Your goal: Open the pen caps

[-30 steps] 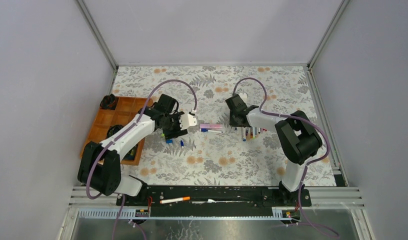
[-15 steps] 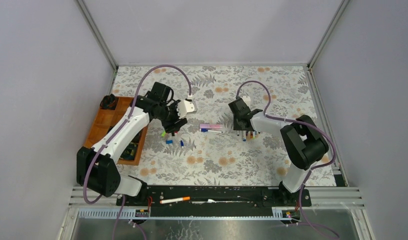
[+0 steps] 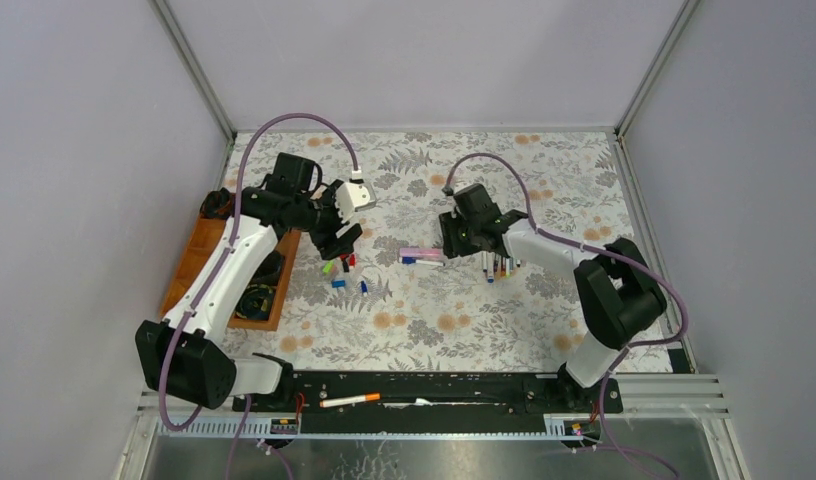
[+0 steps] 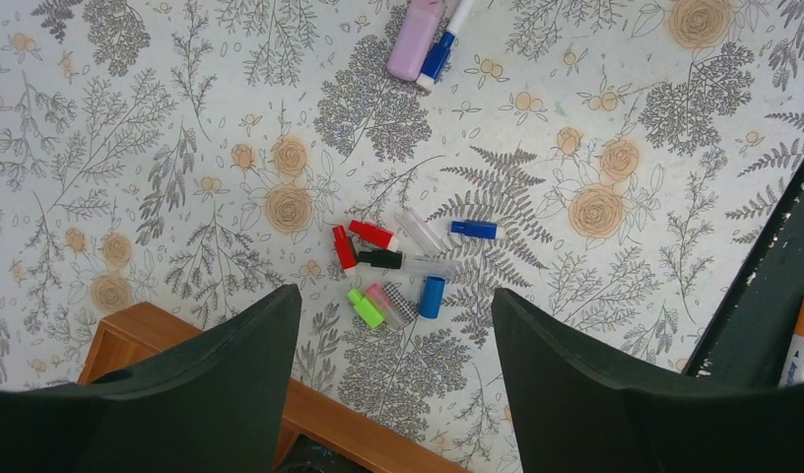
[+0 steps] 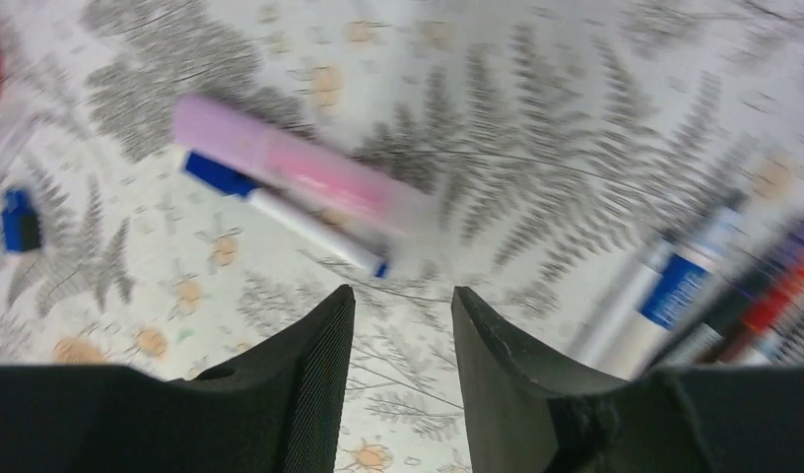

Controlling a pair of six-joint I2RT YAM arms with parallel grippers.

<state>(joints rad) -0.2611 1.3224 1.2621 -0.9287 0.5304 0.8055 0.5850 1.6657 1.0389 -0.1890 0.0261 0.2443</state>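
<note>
Left hand [image 4: 393, 296] gapes empty above the pen caps [image 4: 380, 259]; right hand [image 5: 400, 296], parted and empty, faces the pink highlighter [image 5: 300, 177]. The orange pen [image 4: 800, 340] has illegible lettering.

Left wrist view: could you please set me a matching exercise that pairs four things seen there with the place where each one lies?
Things
1. pink highlighter
2. green cap
3. wooden tray
4. orange-ended pen

Places
A. at the right edge of the view
B. at the top, beside the blue-ended pen
C. along the bottom of the view, below the caps
D. in the cluster of caps, on the side nearest the tray

Pairs: 1-B, 2-D, 3-C, 4-A
</note>
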